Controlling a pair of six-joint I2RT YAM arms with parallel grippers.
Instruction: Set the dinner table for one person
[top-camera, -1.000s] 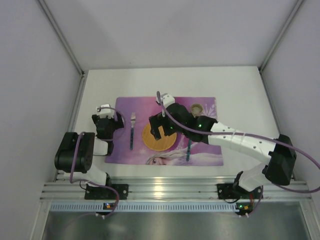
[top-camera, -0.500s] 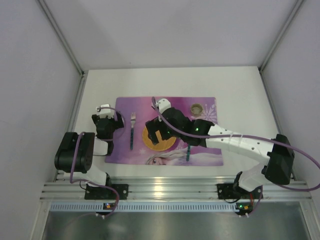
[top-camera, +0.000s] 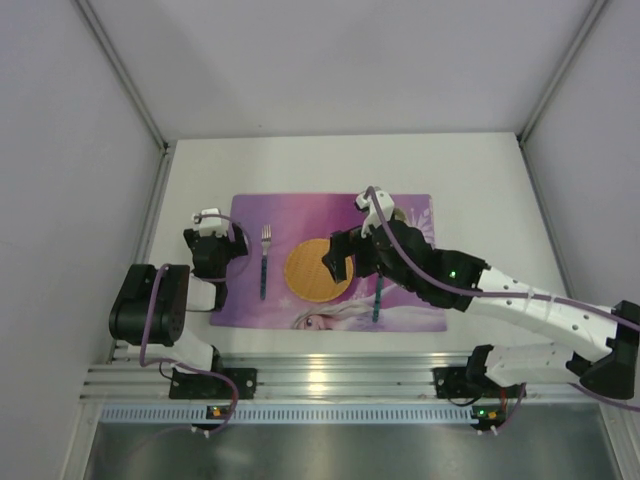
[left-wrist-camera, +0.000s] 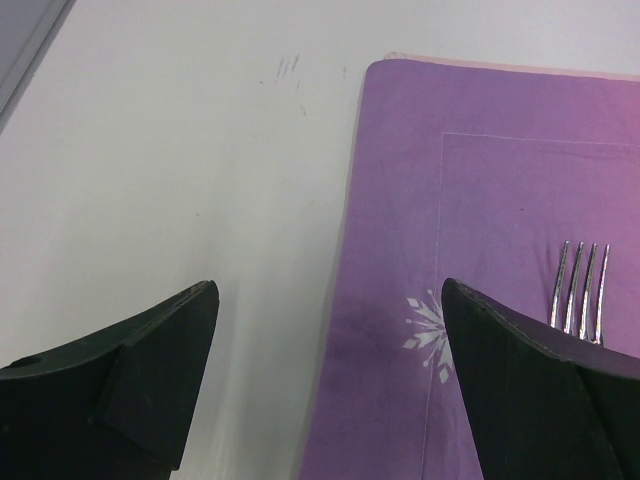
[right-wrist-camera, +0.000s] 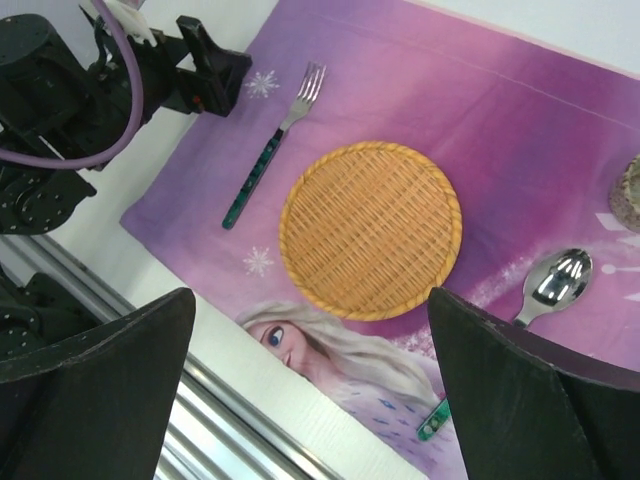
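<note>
On the white dinner table (top-camera: 480, 170) lies a purple princess placemat (top-camera: 330, 210). On it are a round woven plate (top-camera: 312, 271), a fork (top-camera: 264, 262) with a green handle to its left and a spoon (top-camera: 378, 297) to its right. A small cup (top-camera: 397, 216) is partly hidden behind my right arm. My right gripper (top-camera: 338, 262) is open and empty, raised above the plate's right edge. In the right wrist view the plate (right-wrist-camera: 371, 229), fork (right-wrist-camera: 270, 150) and spoon (right-wrist-camera: 556, 278) show between its fingers. My left gripper (top-camera: 212, 240) is open and empty over the placemat's left edge (left-wrist-camera: 350, 300).
Grey walls enclose the table on three sides. An aluminium rail (top-camera: 330, 378) runs along the near edge, with both arm bases on it. My left arm (right-wrist-camera: 60, 90) shows at the upper left of the right wrist view.
My right gripper has pulled back slightly to the right and risen, still partly over the plate. The left arm has not moved.
</note>
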